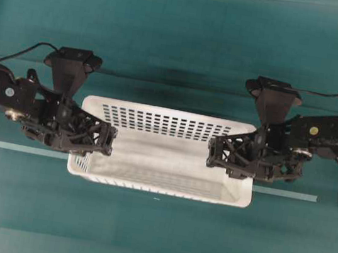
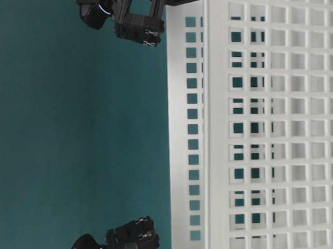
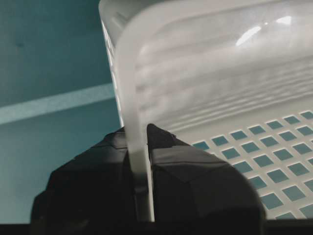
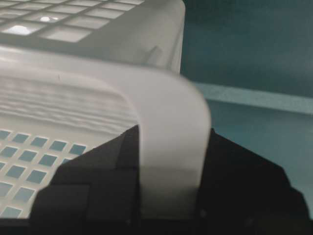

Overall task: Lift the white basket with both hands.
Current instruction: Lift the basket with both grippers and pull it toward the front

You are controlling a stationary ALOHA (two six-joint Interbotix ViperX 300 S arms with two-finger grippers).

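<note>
White perforated plastic, the large rectangular basket (image 1: 166,148) sits between the two black lattice-built arms over the teal desk (image 1: 182,39), whether just raised or not I cannot tell. The left claw (image 3: 139,147) is pressed together on the thin wall at the basket's left end, one finger inside, one outside. The right claw (image 4: 168,161) pinches the broader rolled rim at the right end the same way.

Both grips look narrow and hold smooth plastic. If one arm rises faster than the other, the basket would probably tilt and the wall could slide out of a claw. Pulling the ends apart might flex the thin wall and loosen the pinch.
</note>
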